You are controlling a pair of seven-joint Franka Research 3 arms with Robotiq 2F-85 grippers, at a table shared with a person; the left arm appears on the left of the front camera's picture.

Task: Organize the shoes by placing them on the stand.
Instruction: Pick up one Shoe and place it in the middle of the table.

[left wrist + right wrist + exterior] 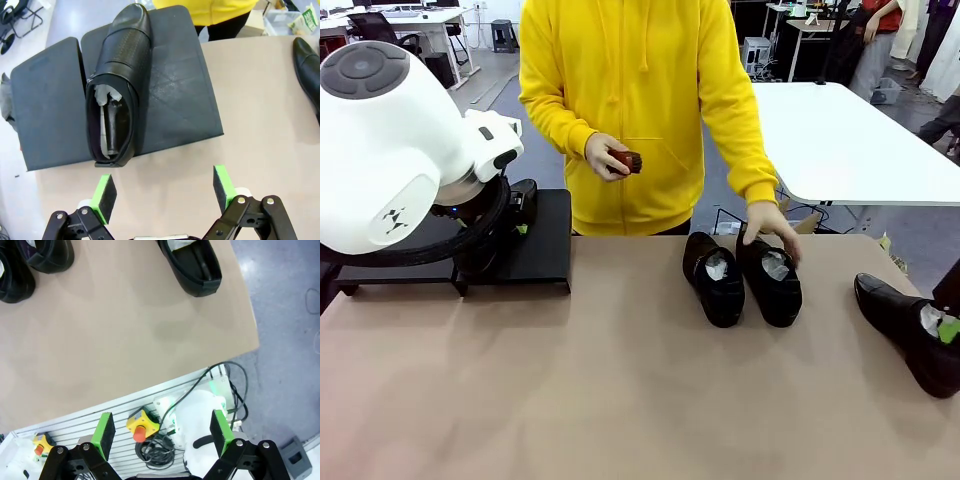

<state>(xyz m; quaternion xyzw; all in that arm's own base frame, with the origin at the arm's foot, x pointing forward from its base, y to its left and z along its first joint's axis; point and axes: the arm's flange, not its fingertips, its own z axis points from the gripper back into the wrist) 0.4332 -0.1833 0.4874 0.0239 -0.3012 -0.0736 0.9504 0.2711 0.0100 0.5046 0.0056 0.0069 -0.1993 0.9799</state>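
Note:
One glossy black shoe [117, 85], stuffed with white paper, lies on the matte-black stand [185, 100], its heel at the near edge. My left gripper [165, 192] hangs open just short of that heel, holding nothing. In the front view the stand [545, 240] sits at the far left behind my left arm. Two shoes [713, 278] [770, 285] stand side by side mid-table, and the person's hand [770, 225] rests on the right one. A further shoe [910, 330] lies at the right edge. My right gripper [162, 432] is open and empty above the table's near right edge, with shoes [192, 265] [47, 252] ahead.
The person in a yellow hoodie stands at the far side, holding a small red-brown object [627, 161] in the other hand. Brown tabletop [620, 400] lies bare in front. Below the table edge are yellow emergency-stop buttons [141, 424] and cables [155, 450].

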